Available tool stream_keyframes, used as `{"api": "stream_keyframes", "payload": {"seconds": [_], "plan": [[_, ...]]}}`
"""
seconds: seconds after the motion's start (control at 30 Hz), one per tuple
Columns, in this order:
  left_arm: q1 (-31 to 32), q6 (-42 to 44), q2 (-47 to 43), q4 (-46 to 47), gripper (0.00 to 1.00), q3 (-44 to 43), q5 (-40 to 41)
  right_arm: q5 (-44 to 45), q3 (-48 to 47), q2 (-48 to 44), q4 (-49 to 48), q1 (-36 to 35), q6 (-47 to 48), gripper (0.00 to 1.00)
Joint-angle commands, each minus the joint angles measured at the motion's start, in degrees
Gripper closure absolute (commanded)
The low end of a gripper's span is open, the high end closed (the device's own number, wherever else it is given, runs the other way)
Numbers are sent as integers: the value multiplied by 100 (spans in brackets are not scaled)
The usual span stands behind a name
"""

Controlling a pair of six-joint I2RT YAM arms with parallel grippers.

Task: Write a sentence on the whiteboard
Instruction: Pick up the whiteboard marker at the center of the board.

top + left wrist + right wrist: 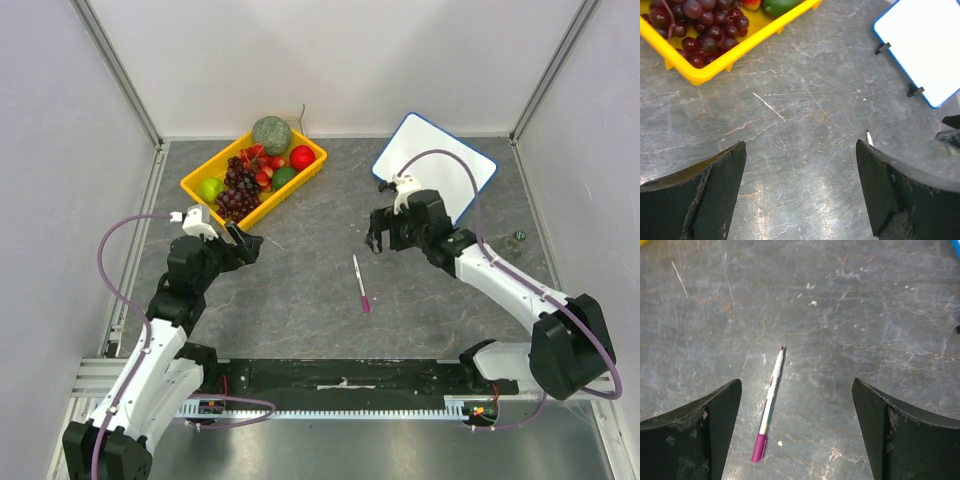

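The whiteboard [420,140] is white with a blue rim and lies tilted at the back right; its near corner is hidden by my right arm. What shows of its face is blank, in the left wrist view too [925,45]; the sentence does not show. A white marker with a magenta end [360,283] lies on the grey table in the middle. My right gripper [375,240] hovers open just behind it, and in its wrist view the marker [770,400] lies between the fingers, nearer the left one. My left gripper [245,243] is open over bare table, with nothing between its fingers.
A yellow tray [200,178] holding grapes, a melon, an apple and other fruit stands at the back left, just beyond my left gripper. A small greenish object [517,240] sits by the right wall. Grey walls close in the table on three sides.
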State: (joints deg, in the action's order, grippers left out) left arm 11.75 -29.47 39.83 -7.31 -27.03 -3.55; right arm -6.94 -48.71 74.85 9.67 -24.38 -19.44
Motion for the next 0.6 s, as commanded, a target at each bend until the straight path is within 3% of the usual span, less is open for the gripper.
{"api": "stream_keyframes", "payload": {"seconds": [0.0, 0.17, 0.37, 0.47, 0.57], "plan": [[3, 99, -73, -199, 5, -407, -804, 1071, 220, -251, 491, -671, 221, 2], [55, 381, 252, -543, 5, -909, -1402, 1888, 511, -182, 615, -1902, 231, 2], [581, 609, 963, -1034, 5, -1699, -1315, 2661, 643, 485, 606, -3044, -217, 3], [1240, 767, 1228, -1360, 5, -2209, -658, 3022, 600, 889, 580, -3406, -428, 9], [1812, 855, 1316, -1457, 5, -2482, -129, 3164, 503, 1233, 597, -3538, -630, 25]]}}
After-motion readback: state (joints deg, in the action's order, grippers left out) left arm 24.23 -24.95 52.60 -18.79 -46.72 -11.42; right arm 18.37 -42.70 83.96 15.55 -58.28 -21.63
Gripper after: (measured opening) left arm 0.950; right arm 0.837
